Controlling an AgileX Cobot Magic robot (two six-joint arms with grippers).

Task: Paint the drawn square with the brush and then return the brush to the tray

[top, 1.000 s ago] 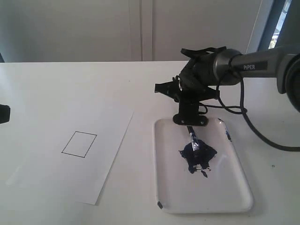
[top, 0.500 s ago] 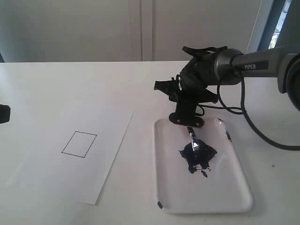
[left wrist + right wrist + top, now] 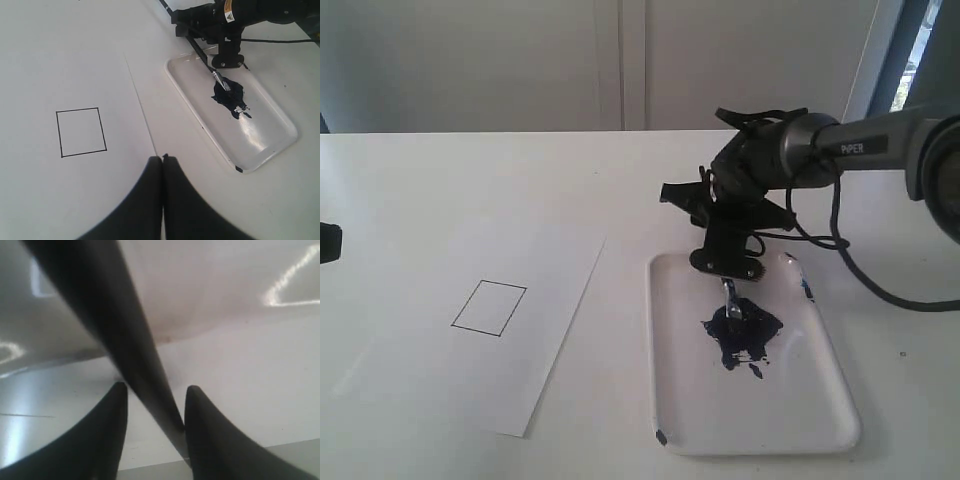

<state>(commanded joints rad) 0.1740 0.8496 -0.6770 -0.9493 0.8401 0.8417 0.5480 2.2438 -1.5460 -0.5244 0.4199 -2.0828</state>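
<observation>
Though the exterior view leaves it unclear, the right claw (image 3: 156,387) stands apart around the brush (image 3: 125,330) handle in its wrist view. The left claw (image 3: 162,159) is pressed together.

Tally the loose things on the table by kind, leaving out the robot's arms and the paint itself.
Paper sheet: 1
Tray: 1
Brush: 1
Total: 3
</observation>
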